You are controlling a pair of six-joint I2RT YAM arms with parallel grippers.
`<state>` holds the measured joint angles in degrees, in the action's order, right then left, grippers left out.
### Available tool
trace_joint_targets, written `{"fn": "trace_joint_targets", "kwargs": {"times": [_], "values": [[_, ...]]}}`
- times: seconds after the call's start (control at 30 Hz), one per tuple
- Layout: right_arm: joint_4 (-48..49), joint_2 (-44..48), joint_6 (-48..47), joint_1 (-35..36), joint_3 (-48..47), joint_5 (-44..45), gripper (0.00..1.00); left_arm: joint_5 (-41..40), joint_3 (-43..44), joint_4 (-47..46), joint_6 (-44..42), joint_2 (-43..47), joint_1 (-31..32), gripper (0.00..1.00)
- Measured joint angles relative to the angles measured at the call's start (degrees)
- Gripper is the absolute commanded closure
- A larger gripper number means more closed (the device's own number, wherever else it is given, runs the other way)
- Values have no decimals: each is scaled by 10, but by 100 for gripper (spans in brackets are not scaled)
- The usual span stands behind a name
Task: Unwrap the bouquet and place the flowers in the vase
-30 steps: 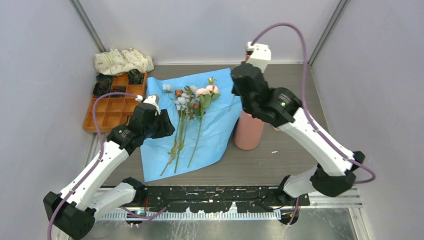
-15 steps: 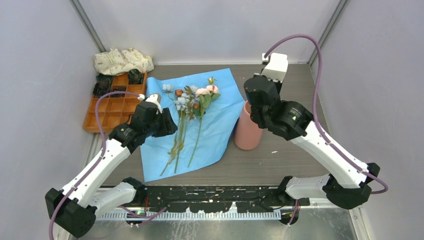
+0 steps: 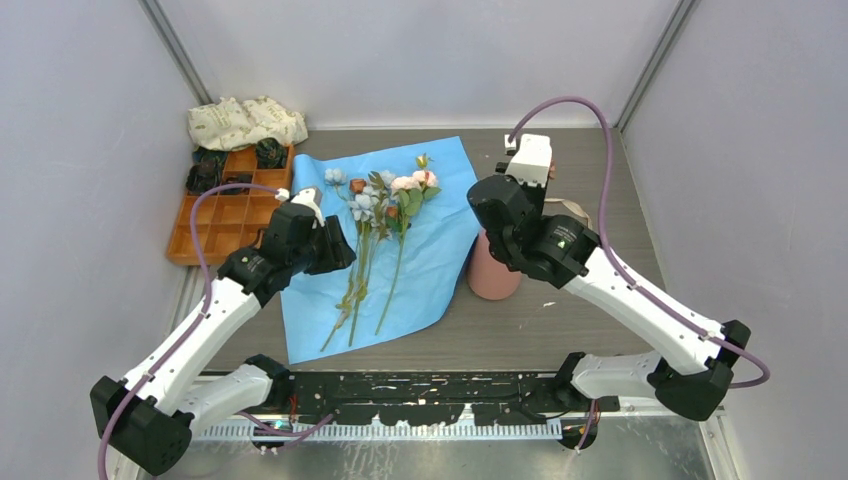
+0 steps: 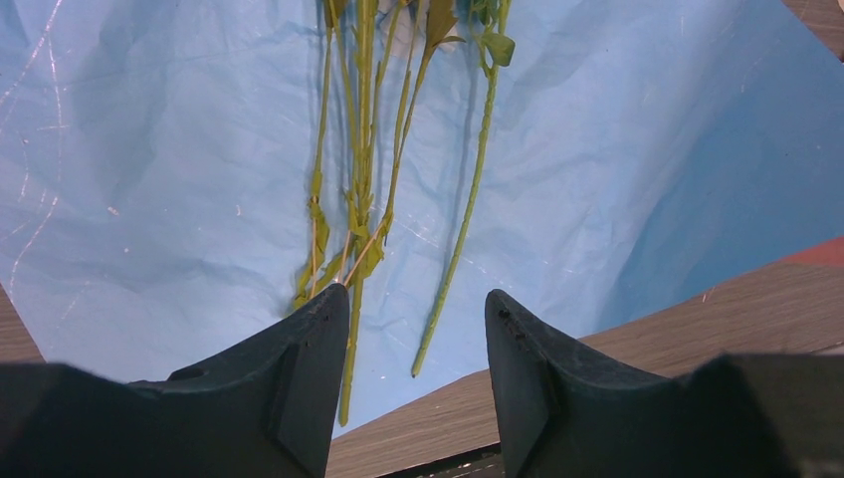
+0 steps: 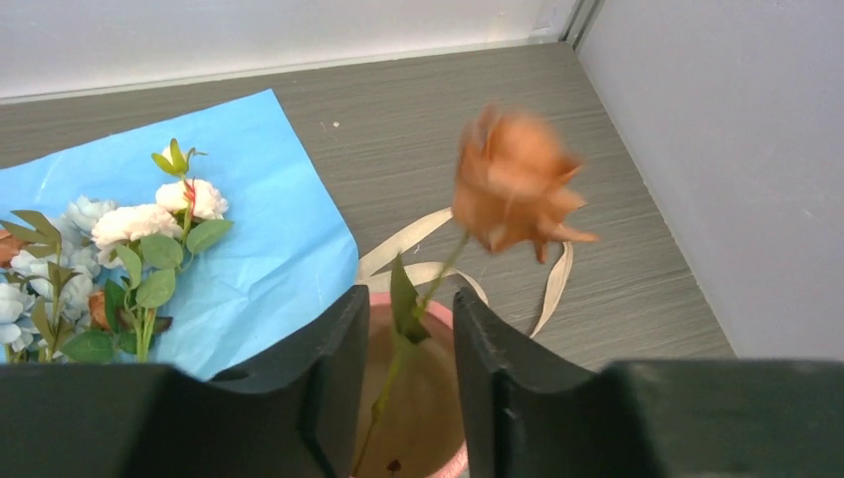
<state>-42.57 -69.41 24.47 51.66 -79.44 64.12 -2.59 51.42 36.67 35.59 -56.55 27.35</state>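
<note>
Hovering left of the vase point(image 3: 493, 275), your left gripper point(image 4: 416, 299) waits with jaws apart and empty over the flowers point(image 3: 380, 215) lying on the blue paper point(image 3: 430, 265); directly above the vase your right gripper point(image 5: 408, 307), clamped a second ago, has just parted — the orange rose point(image 5: 513, 179) stands stem-down inside, one flower delivered.

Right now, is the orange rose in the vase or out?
In. The right wrist view shows the orange rose with its stem running down inside the vase mouth, bloom above the rim.
</note>
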Motion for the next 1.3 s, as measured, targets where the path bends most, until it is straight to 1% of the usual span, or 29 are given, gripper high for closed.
{"fn": "trace_joint_targets", "kwargs": {"times": [0.1,0.2,0.5,0.63,0.73,0.83,0.97,1.03,1.17,1.3], "values": [[-7,10,13,0,6,-9,47,2,0,0,0,0,0,47],[-14,22,23,0,6,-16,46,3,0,0,1,0,0,47],[-26,44,36,0,-7,-47,47,5,0,-2,2,0,0,46],[-25,39,36,5,-35,-80,49,0,2,3,2,1,0,47],[-17,19,35,21,-66,-101,49,-10,21,18,0,4,0,46],[-4,-22,34,34,-101,-136,49,-20,48,25,-2,14,0,46],[5,-100,47,38,-146,-207,49,-33,76,35,-2,38,0,46],[2,-153,60,38,-178,-238,51,-43,80,40,-2,49,0,46],[-15,-288,87,38,-251,-292,53,-78,82,60,-3,77,0,45],[-38,-383,106,33,-259,-334,55,-101,83,78,-6,101,0,44]]}}
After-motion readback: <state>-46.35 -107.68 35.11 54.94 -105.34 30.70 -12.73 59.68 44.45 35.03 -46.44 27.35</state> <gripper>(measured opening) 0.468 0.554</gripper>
